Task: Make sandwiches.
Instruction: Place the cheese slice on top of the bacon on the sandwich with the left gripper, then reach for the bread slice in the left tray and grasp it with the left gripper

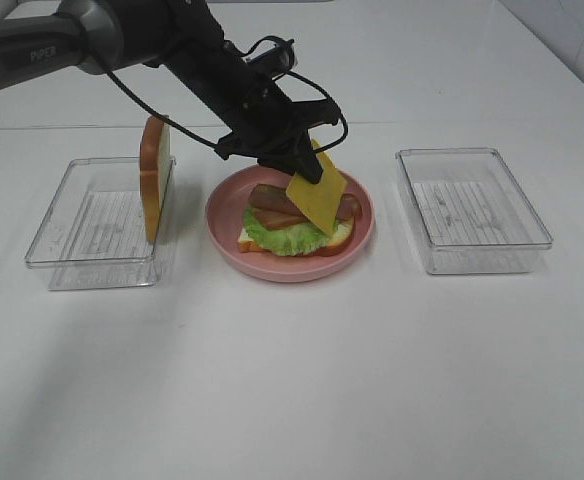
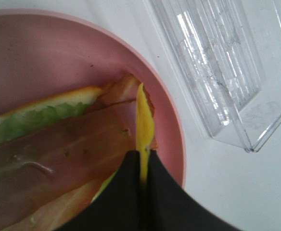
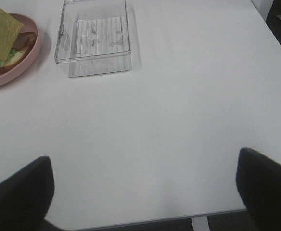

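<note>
Two clear trays are seen on the white surface (image 1: 292,400), one toward its left edge (image 1: 97,225) and one toward its right edge (image 1: 472,210), with a round pink plate (image 1: 362,235) between them and apart from both. A broad bare stretch of surface lies in front of this row, up to the near edge, and another stretch lies behind it toward the far edge. Bare surface is also seen to the right of the right tray.

On the plate a bread slice (image 1: 247,240) is laid flat, with a lettuce leaf (image 1: 282,238) on it and bacon strips (image 1: 272,200) on the lettuce. A second bread slice (image 1: 154,178) is stood on edge in the left tray, against its right wall.

The left end effector (image 1: 307,165) is closed on the upper corner of a yellow cheese square (image 1: 317,200), which is held tilted over the bacon; whether its lower corner touches the stack cannot be told. The right end effector (image 3: 143,190) is held wide open over bare surface near the front right corner, gripping and touching nothing.
</note>
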{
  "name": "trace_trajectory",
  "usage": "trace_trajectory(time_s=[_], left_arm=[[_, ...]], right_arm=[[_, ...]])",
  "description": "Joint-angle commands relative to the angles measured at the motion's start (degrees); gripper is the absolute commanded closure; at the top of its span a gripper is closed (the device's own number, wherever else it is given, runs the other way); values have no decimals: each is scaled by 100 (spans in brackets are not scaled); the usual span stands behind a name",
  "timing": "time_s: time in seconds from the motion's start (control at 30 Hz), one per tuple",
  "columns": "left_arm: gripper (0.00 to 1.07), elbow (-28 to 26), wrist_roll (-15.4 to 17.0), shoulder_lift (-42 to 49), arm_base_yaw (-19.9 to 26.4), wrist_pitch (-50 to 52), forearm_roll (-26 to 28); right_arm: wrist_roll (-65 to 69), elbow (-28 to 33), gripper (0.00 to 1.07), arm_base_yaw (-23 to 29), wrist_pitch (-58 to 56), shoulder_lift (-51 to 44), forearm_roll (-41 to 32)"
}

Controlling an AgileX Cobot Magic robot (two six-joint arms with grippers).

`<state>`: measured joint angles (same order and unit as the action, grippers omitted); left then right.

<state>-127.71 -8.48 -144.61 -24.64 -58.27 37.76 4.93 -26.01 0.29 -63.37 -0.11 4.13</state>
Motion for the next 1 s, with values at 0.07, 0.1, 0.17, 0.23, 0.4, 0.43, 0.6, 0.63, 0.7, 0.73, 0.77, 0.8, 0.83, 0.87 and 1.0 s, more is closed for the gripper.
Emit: trace_trajectory(time_s=[0.07, 0.1, 0.17, 0.23, 0.4, 0.43, 0.6, 0.63, 0.7, 0.73, 0.77, 0.8, 0.83, 0.87, 1.0], left_arm=[[107, -29, -6, -23, -29, 17, -109], [107, -29, -23, -23, -29, 11, -109], [107, -29, -29, -23, -29, -11, -109], [107, -29, -29, -23, -29, -29, -143], [85, -29, 80, -17, -29, -29, -504], [62, -46, 235, -6, -29, -11, -699], [5, -418, 533, 11, -29, -264, -1100], [5, -418, 533, 11, -29, -264, -1100], [5, -647, 550, 23, -40, -481, -1169], [5, -779, 596, 29, -40, -619, -1232], [5, -1020, 773, 57, -74, -882, -1450], [5, -1020, 773, 57, -74, -882, -1450], [5, -1289, 945, 86, -115, -1261, -1759], [5, -1415, 1037, 109, -132, -1484, -1971], [5, -1587, 1398, 309, -183, -1730, -2527]], right_arm=[[-40, 23, 9, -40, 40, -195, -6], [-40, 23, 9, -40, 40, -195, -6], [-40, 23, 9, -40, 40, -195, -6], [-40, 23, 9, -40, 40, -195, -6], [-40, 23, 9, -40, 40, -195, -6], [-40, 23, 9, -40, 40, -195, -6], [-40, 23, 9, -40, 40, -195, -6], [-40, 23, 9, -40, 40, -195, -6], [-40, 23, 9, -40, 40, -195, -6], [-40, 23, 9, -40, 40, -195, -6], [-40, 23, 9, -40, 40, -195, -6], [-40, 23, 9, -40, 40, -195, -6], [-40, 23, 9, -40, 40, -195, -6], [-40, 23, 9, -40, 40, -195, -6], [-40, 23, 9, -40, 40, -189, -11]])
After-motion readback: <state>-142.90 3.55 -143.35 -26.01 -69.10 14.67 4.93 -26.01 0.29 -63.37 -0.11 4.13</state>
